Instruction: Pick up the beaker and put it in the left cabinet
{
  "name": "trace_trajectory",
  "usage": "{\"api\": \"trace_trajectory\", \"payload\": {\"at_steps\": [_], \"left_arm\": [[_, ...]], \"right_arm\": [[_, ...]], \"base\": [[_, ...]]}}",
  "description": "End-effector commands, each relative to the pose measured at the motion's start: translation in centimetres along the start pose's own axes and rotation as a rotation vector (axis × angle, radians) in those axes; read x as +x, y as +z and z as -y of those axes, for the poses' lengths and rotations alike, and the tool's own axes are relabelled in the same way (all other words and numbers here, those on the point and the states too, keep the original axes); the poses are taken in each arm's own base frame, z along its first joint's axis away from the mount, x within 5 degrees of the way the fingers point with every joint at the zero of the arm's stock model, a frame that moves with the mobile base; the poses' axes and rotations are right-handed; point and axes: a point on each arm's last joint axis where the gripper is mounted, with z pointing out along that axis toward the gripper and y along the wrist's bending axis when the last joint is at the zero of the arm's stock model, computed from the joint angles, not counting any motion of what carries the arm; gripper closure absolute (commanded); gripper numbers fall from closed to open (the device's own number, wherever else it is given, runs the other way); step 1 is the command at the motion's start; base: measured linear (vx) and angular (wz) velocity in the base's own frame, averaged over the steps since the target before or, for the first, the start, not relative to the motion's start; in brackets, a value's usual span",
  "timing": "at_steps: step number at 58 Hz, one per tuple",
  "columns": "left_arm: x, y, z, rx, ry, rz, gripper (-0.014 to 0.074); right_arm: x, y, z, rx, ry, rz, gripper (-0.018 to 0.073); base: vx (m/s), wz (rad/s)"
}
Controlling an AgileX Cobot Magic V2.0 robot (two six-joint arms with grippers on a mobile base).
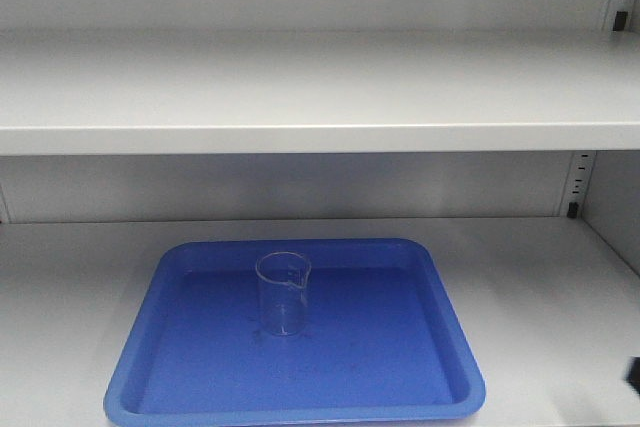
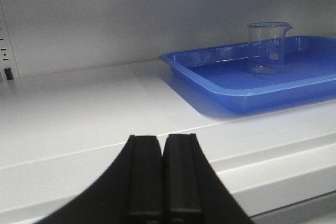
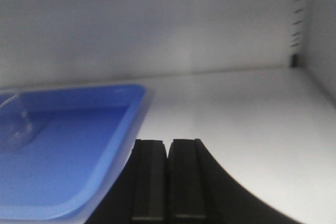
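Observation:
The small clear beaker [image 1: 283,294] stands upright in the blue tray [image 1: 420,367] on the lower shelf of the pale grey left cabinet [image 1: 300,97]. In the left wrist view the beaker [image 2: 268,47] is far off to the upper right, inside the tray [image 2: 220,80]. My left gripper [image 2: 162,137] is shut and holds nothing, at the shelf's front edge. My right gripper [image 3: 168,141] is shut too, just right of the tray's corner [image 3: 113,150]. A blurred part of the beaker [image 3: 16,121] shows at that view's left edge.
An upper shelf [image 1: 320,132] overhangs the tray. Slotted rails [image 1: 577,182] with black clips run down the back wall at the right, and another rail [image 2: 5,56] is at the left. The cabinet's right side wall [image 1: 615,207] bounds the shelf.

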Motion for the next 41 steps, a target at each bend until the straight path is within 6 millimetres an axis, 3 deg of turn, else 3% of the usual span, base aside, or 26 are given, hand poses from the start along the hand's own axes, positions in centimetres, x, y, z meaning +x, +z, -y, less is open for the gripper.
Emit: {"api": "trace_trajectory", "payload": {"at_steps": [1, 12, 22, 41], "left_arm": [[-0.3, -0.1, 0.0, -0.003, -0.011, 0.085, 0.0596], [-0.3, -0.1, 0.0, -0.003, -0.011, 0.085, 0.0596], [-0.3, -0.1, 0.0, -0.003, -0.011, 0.085, 0.0596], [-0.3, -0.1, 0.0, -0.003, -0.011, 0.085, 0.0596]], "right_arm": [[-0.6, -1.8, 0.6, 0.049, -0.011, 0.151, 0.0565], [3.1, -5.5, 1.0, 0.082, -0.018, 0.256, 0.0565], [6.4, -7.3, 1.0, 0.074, -0.023, 0.353, 0.0565], [6.6, -7.4, 1.0, 0.076, -0.023, 0.326, 0.0565]], "base": [[0.00, 0.00], [0.00, 0.00], [0.00, 0.00], [0.00, 0.00]]}}
